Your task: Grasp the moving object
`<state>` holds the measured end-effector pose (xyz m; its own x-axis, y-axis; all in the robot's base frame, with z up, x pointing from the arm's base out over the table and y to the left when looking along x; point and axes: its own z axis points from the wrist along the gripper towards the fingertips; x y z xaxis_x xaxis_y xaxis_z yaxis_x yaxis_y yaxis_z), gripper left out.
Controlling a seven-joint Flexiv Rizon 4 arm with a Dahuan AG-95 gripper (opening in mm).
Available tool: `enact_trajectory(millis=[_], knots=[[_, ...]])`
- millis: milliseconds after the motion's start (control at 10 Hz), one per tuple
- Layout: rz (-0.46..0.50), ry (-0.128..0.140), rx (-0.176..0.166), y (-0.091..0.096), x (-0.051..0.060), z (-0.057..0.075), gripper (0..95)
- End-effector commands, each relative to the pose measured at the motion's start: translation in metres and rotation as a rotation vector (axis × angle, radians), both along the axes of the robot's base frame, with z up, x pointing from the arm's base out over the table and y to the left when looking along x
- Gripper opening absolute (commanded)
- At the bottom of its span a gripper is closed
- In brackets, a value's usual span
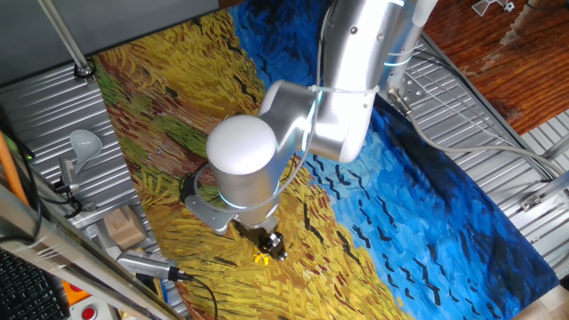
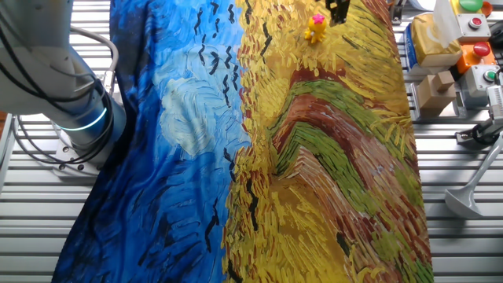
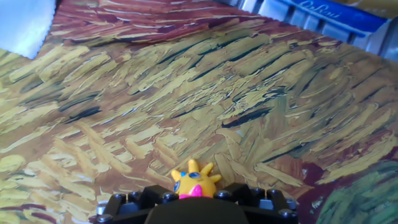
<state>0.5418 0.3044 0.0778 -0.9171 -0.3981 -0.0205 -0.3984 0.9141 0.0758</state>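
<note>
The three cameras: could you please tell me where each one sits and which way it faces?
One fixed view: high at the yellow side, looking down on the arm, the gripper beside the toy.
The other fixed view: opposite end, looking along the cloth; arm base left.
Hand view: along the fingers; toy at bottom edge.
All share the toy.

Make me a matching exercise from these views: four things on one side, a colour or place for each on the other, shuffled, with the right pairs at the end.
Things:
1. toy
2. gripper
3. cloth
4. arm's base ring

Descriptions:
A. glows light blue
B. painted in blue and yellow strokes, spread over the table
C. black, close above the toy
D. yellow with a pink top, standing on the yellow part of the cloth

Pairs: 1-D, 2-C, 3-B, 4-A
</note>
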Motion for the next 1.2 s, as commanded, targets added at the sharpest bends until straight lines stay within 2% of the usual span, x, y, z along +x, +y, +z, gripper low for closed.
enact_trajectory(millis=[100, 200, 500, 600, 900, 1000, 1200], knots=[[0.023, -0.01, 0.002, 0.001, -0.001, -0.011, 76.0], [0.04, -0.014, 0.002, 0.002, -0.002, -0.018, 76.0], [0.08, -0.024, -0.006, 0.003, -0.005, -0.025, 76.0], [0.112, -0.043, -0.015, 0.004, -0.005, -0.029, 57.0], [0.14, -0.061, -0.018, 0.005, -0.006, -0.032, 57.0], [0.146, -0.065, -0.02, 0.005, -0.006, -0.032, 38.0], [0.179, -0.083, -0.029, 0.005, -0.006, -0.033, 38.0]])
